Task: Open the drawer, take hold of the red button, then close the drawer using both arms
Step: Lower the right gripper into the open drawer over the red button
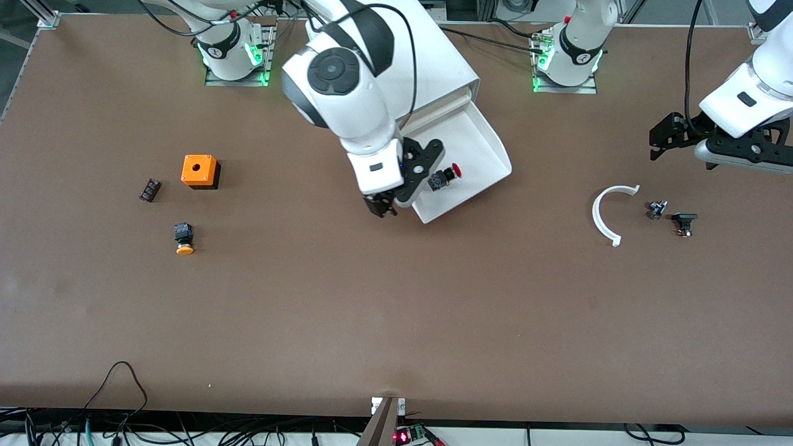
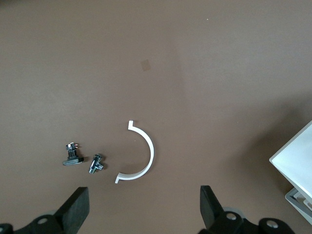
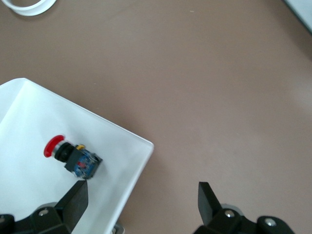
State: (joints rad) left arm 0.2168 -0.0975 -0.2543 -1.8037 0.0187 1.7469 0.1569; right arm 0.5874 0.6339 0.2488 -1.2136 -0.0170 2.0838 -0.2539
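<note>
The drawer (image 1: 477, 148) stands pulled out from the white cabinet (image 1: 433, 62), its sloped front lip toward the front camera. The button (image 1: 443, 176) lies on its side on the drawer floor, red cap pointing toward the left arm's end of the table, black-blue body beside the right gripper (image 1: 385, 207).

That right gripper hangs over the drawer's front corner, where the tray meets the bare table. Its 2 fingers (image 3: 73, 202) are spread wide; in the right wrist view 1 fingertip sits just beside the button's (image 3: 73, 157) body and the other is out over the brown table (image 3: 219, 97), with the drawer's rim (image 3: 141, 156) between them. Nothing is pinched.

The left gripper (image 1: 666, 139) hovers toward the left arm's end of the table, its fingers (image 2: 75, 207) also spread apart and holding nothing. Under it, in the left wrist view, lie a white half-ring (image 2: 144, 158) and 2 small dark parts (image 2: 83, 158) side by side, and a corner of the cabinet (image 2: 297, 156) shows at the edge.

Toward the right arm's end of the table sit an orange cube box (image 1: 199, 171) with a hole in its top, a small dark chip (image 1: 150, 189) beside it, and a button with an orange-yellow cap (image 1: 183, 239) nearer the front camera.
</note>
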